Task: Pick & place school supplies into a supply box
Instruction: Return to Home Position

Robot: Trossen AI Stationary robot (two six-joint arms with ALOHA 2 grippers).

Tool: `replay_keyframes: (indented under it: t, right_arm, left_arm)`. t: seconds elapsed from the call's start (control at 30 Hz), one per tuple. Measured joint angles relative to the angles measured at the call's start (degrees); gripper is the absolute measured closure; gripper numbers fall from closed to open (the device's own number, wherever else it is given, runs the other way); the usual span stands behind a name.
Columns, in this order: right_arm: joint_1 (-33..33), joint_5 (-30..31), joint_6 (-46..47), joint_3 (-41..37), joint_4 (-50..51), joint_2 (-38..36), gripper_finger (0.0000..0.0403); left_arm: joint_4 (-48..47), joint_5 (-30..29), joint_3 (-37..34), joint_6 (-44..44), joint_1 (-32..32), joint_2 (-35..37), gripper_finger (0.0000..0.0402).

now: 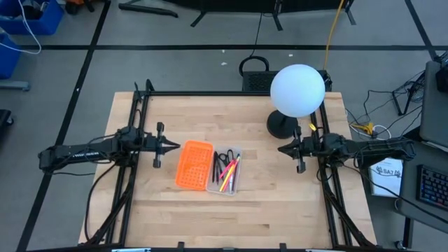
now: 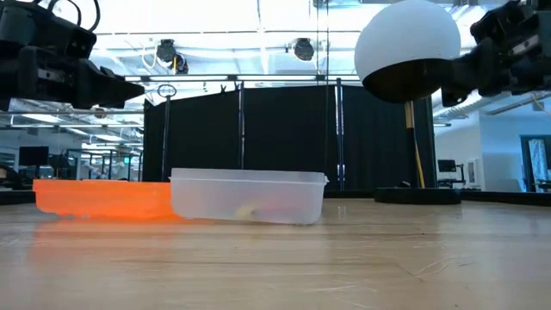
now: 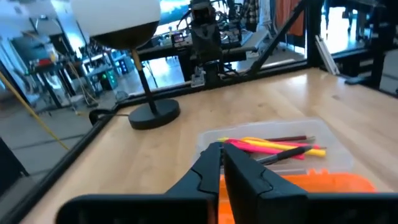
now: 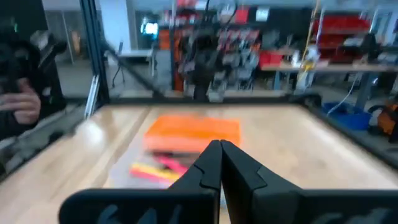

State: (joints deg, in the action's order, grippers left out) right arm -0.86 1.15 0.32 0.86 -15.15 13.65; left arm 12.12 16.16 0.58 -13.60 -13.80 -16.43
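No legible text (in any view)

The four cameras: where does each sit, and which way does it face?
High view: above, straight down; both arms, left end effector and right end effector.
Low view: table height, level across clear box; arms at upper corners.
Left wrist view: on left arm, toward lamp; own fingers.
Right wrist view: on right arm, toward orange tray; own fingers.
Shared: all four show the orange tray.

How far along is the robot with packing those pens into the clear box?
Looks finished: the school supplies lie in the supply box, beside the orange tray. Nothing in hand: left gripper and right gripper hang shut, empty, either side. Nothing seems left.
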Motion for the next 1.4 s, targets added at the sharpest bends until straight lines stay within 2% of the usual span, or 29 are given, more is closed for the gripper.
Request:
replay_keyframes:
  t: [0.13,0.23,0.33,0.53,0.9,1.4]
  right_arm:
    - [-0.04,-5.69,2.08,0.00,9.97,0.04,0.0403]
    - [-0.11,-2.63,7.31,0.00,12.86,0.66,0.0403]
    - [-0.11,1.26,5.97,0.00,8.66,0.81,0.0403]
    - [-0.17,-0.79,0.89,0.00,-0.81,0.76,0.0403]
    - [-0.13,0.50,-1.39,0.00,-6.46,0.76,0.0403]
    - [-0.13,0.50,-1.44,0.00,-6.42,0.79,0.0403]
  left_arm:
    - [0.00,-0.15,0.00,2.33,0.00,0.00,0.0353]
    - [0.02,-0.17,0.00,2.03,0.00,-0.02,0.0343]
    - [0.02,-0.17,0.00,2.13,0.00,-0.01,0.0341]
    - [0.02,-0.17,0.00,2.09,0.00,0.00,0.0340]
    - [0.09,-0.20,0.00,2.09,0.00,-0.02,0.0339]
    - [0.11,-0.20,0.00,2.09,0.00,-0.02,0.0339]
